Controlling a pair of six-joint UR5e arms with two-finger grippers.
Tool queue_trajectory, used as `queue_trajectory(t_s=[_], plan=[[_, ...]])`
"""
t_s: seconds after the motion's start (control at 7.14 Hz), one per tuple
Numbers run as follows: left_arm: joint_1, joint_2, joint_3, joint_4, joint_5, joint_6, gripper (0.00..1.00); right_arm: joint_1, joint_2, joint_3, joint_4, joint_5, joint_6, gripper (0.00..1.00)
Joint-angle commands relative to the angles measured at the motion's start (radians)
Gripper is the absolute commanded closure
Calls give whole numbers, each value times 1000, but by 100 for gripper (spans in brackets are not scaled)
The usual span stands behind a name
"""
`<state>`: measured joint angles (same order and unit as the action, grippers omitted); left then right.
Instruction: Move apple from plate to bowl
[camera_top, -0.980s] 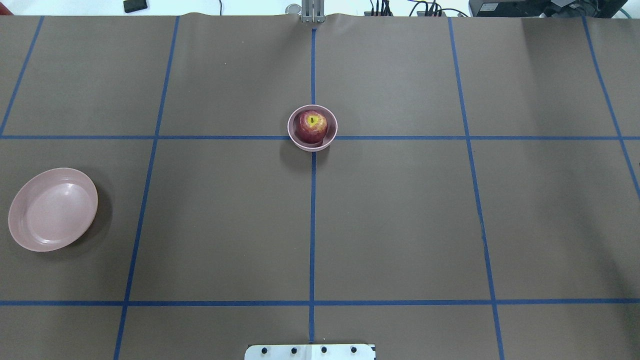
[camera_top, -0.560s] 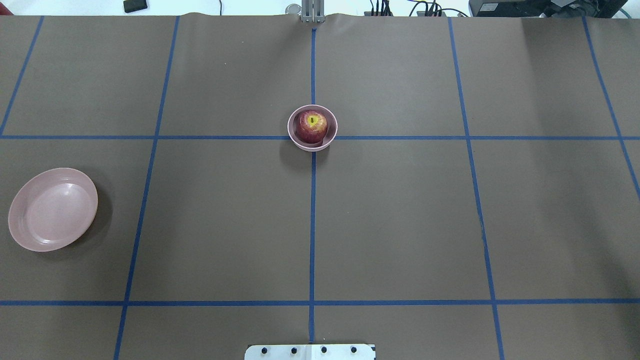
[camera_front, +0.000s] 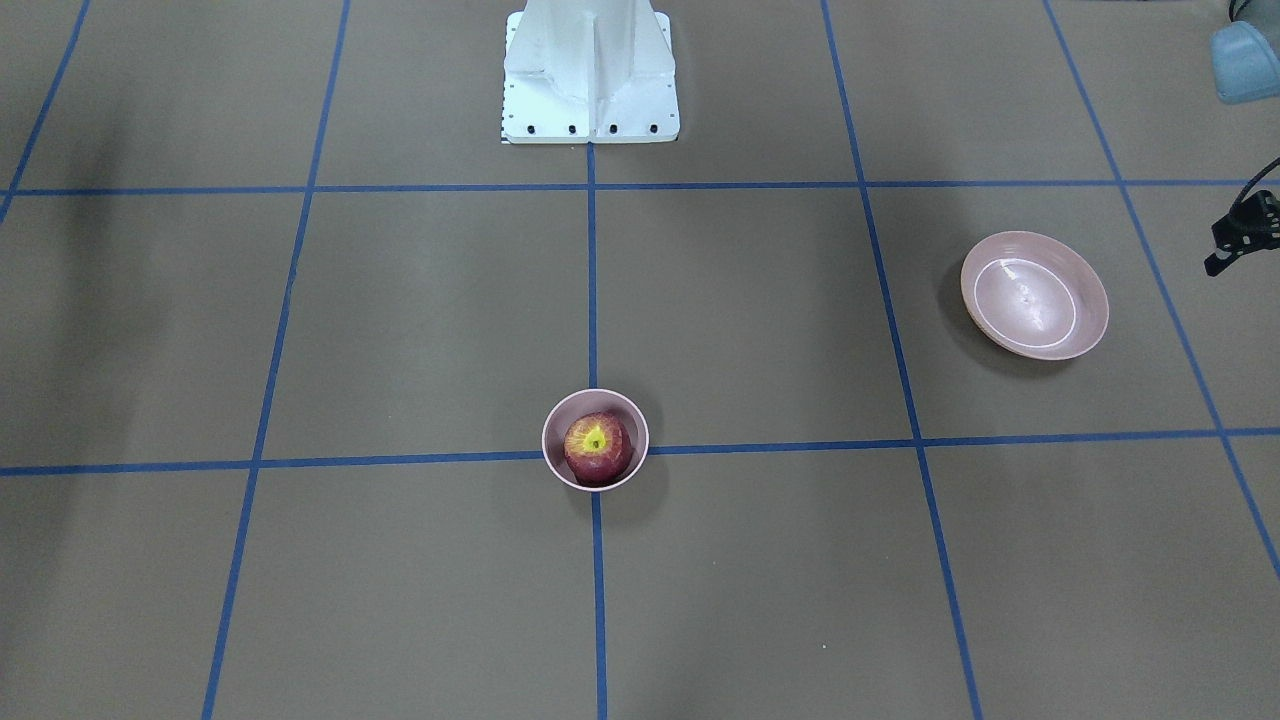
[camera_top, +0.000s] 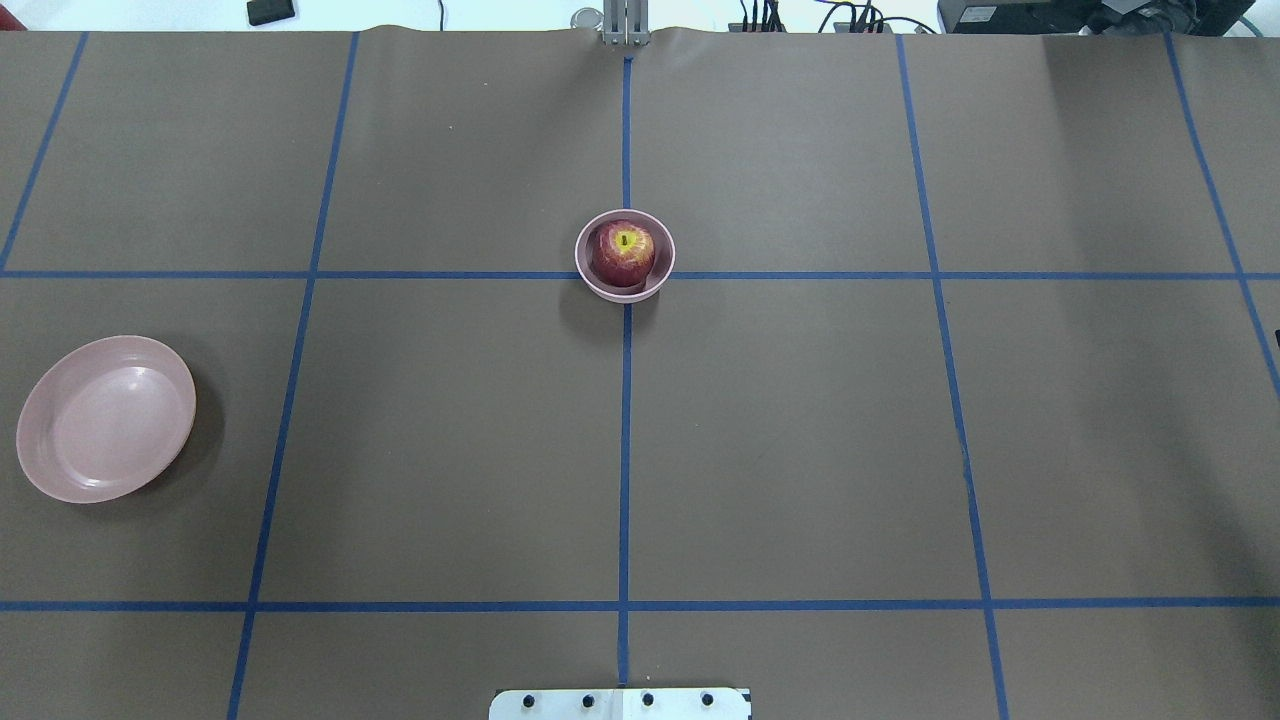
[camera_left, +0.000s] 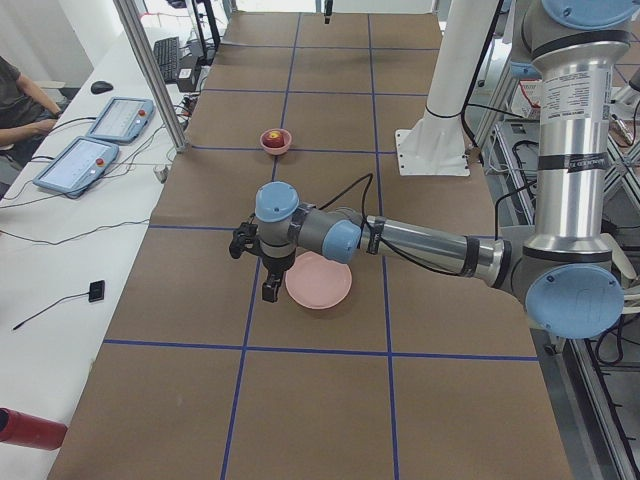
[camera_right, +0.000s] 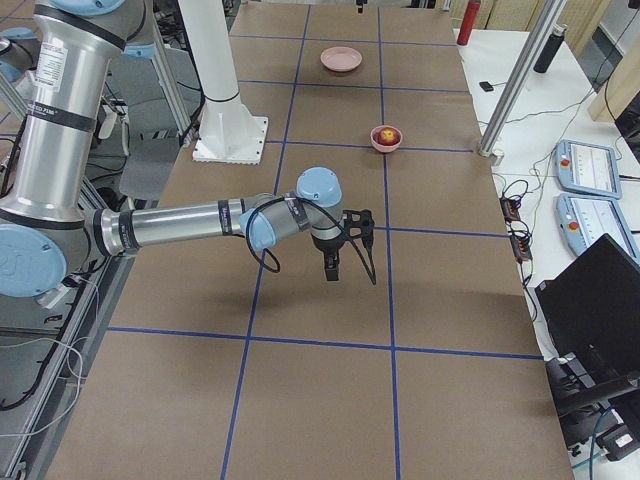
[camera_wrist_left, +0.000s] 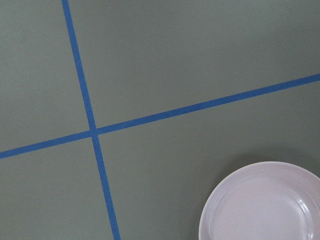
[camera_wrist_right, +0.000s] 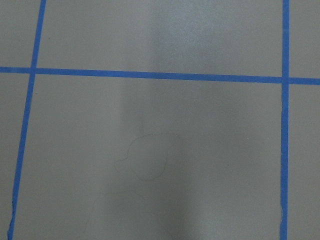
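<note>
The dark red apple sits inside the small deep pink bowl at the table's centre, on the crossing of blue tape lines; both also show in the front view, the apple in the bowl. The wide pink plate lies empty at the table's left side. My left gripper hangs above the table just beside the plate, holding nothing I can see. My right gripper hangs over bare table far from the bowl. I cannot tell whether either is open or shut.
The foot of a white post stands at the near table edge. Blue tape lines divide the brown table cover. Operator tablets and cables lie on the white bench beyond the table's far edge.
The apple, bowl and plate have not moved. A small dark sliver now shows at the right edge of the overhead view.
</note>
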<state>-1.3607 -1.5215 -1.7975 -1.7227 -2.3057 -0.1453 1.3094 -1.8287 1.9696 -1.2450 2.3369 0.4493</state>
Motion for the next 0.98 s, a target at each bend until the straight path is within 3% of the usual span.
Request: queue_trajectory(t_s=[0.0,0.84], plan=[[0,0,-13,6,-4,3,2,28,-1,8,-1,9,0,1],[-5,10,-37,-5,-1,1,2,51,-3,-8,1,12,-1,1]])
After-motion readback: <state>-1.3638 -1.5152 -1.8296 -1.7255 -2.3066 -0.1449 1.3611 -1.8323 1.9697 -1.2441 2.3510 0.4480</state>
